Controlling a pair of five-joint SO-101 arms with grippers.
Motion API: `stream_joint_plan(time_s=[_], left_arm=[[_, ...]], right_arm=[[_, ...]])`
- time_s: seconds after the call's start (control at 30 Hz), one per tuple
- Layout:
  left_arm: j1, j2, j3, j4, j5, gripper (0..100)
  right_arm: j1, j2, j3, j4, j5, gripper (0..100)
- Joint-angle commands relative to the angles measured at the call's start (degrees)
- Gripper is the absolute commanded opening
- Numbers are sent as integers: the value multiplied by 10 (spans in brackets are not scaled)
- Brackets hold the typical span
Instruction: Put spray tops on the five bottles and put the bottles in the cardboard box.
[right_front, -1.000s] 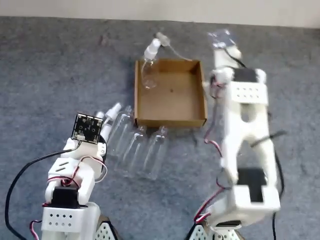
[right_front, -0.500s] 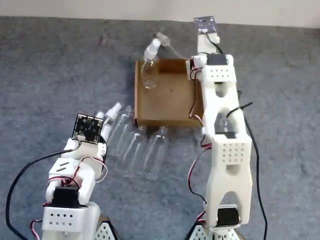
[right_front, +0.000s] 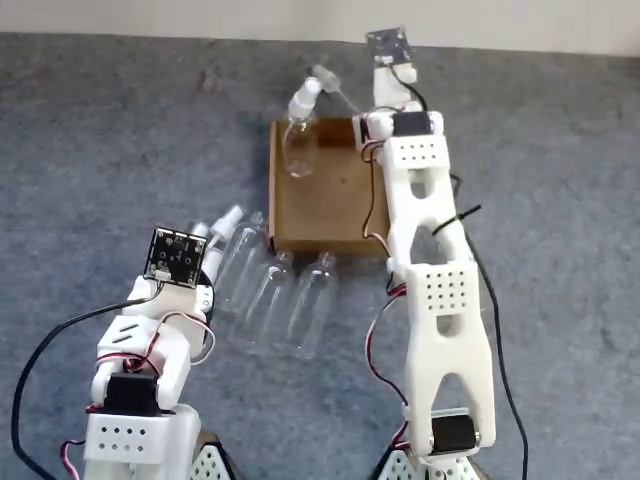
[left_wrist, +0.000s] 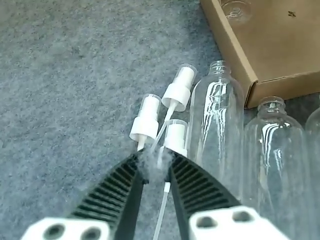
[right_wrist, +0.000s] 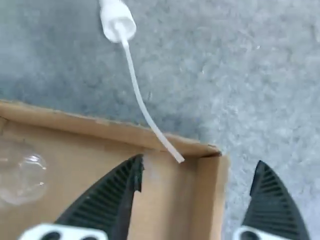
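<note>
White spray top (right_wrist: 117, 22) lies at the box's (right_front: 330, 215) twelve o'clock; right gripper (right_wrist: 198, 162), wide open and empty, probably must descend and close on it. Left gripper (left_wrist: 156, 160) is shut and empty above the bunched tops.

1. A cardboard box (right_front: 335, 205) is set toward the far edge of the table (right_front: 120, 120), near the middle.
2. A bottle (right_front: 299, 148) is laid in the box's far left corner, its top end over the far wall.
3. A loose spray top (right_wrist: 117, 22) is placed behind the box, its tube reaching over the far wall.
4. Before the box's near left corner, three bottles (right_front: 270, 292) are laid side by side.
5. Just left of them, three spray tops (left_wrist: 180, 89) are bunched.
</note>
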Motion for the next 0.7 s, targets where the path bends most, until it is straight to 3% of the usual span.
stream_joint_plan(time_s=[0.0, 0.17, 0.33, 0.67], left_arm=[[-1, -5, -2, -12, -6, 5], [-1, -5, 4, -16, -6, 5], [-1, -5, 4, -16, -6, 5], [-2, -5, 4, -16, -6, 5]], right_arm=[[-6, -10, -37, -15, -4, 244], [-5, -8, -37, -51, -4, 111], [-4, -11, -48, -54, -4, 109], [44, -5, -121, 54, -1, 155]])
